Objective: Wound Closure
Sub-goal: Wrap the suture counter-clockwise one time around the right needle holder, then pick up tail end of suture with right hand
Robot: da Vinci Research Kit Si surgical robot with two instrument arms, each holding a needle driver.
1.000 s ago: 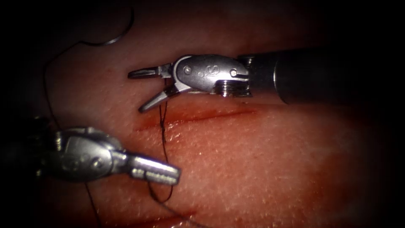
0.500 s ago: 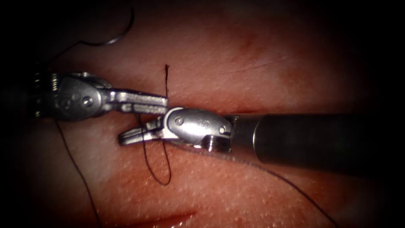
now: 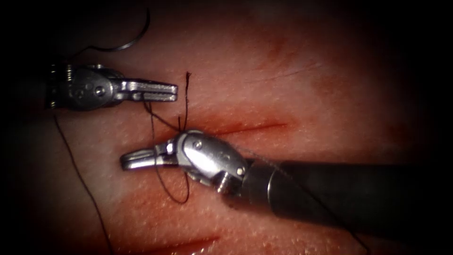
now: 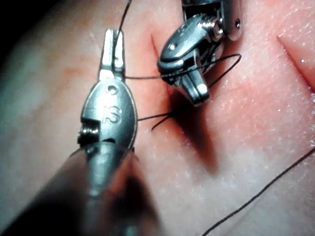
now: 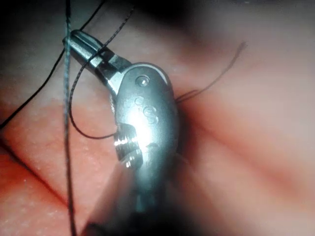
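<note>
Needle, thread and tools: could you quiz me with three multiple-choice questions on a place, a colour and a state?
1. Where is the needle? A on the tissue, upper left in the endoscope view; B in the cut; C under the right tool.
2. Colour of the thread? A white; B dark; C green.
3. The needle is: A in the left tool; B in the right tool; C lying free.
Answers: A, it rests above the left tool; B, dark strands; C, neither tool touches it.
</note>
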